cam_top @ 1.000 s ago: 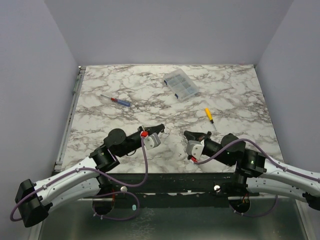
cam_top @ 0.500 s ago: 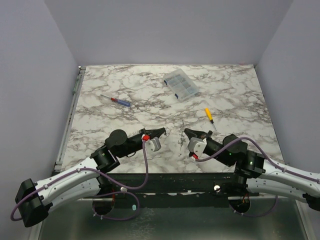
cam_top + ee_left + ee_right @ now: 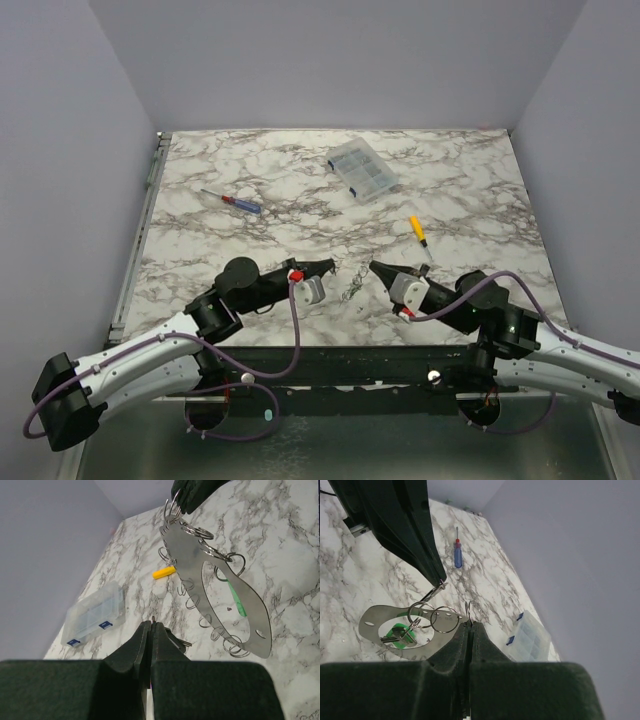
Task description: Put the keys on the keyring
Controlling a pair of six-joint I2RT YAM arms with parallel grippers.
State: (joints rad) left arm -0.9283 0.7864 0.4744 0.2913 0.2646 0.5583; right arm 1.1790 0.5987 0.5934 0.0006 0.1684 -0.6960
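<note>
A flat silvery metal plate [image 3: 186, 555] with several split keyrings along its edge hangs between my two grippers; it also shows in the top view [image 3: 350, 288] and the right wrist view [image 3: 372, 621]. My right gripper [image 3: 469, 625] is shut on one keyring [image 3: 468, 609] at the plate's end. A small silvery key [image 3: 399, 639] with a green tag hangs on another ring. My left gripper [image 3: 151, 626] is shut on a thin metal piece that looks like a key [image 3: 439, 586], not joined to a ring on the plate. Both gripper tips, left [image 3: 330, 265] and right [image 3: 374, 267], are close together near the table's front.
A yellow-handled screwdriver [image 3: 417, 230] lies right of centre. A clear plastic parts box [image 3: 361, 170] sits at the back. A blue and red screwdriver [image 3: 238, 203] lies at the back left. The marble table's front edge [image 3: 330, 345] is just below the grippers.
The right wrist has rolled a little. The plate with its rings now shows hanging between the two tips.
</note>
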